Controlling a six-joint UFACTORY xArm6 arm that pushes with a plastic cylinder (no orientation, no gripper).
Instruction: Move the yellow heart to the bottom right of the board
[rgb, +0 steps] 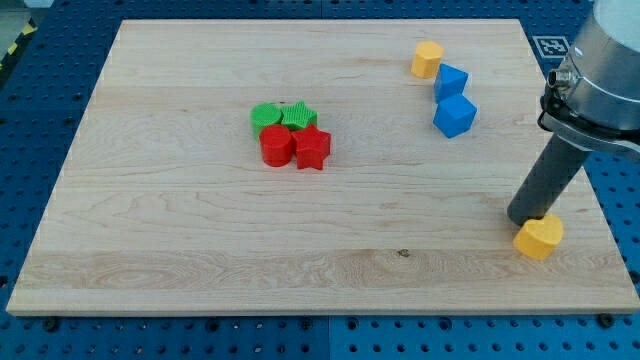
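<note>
The yellow heart (539, 238) lies near the board's lower right corner, close to the right edge. My tip (524, 219) rests on the board just up and left of the heart, touching or nearly touching it. The dark rod rises from there toward the view's upper right.
A yellow hexagon-like block (427, 59), a blue block (451, 80) and a blue cube (455, 115) stand at the upper right. A green round block (266, 117), a green star (299, 116), a red round block (277, 146) and a red star (312, 148) cluster mid-board. The wooden board (180, 250) lies on a blue pegboard.
</note>
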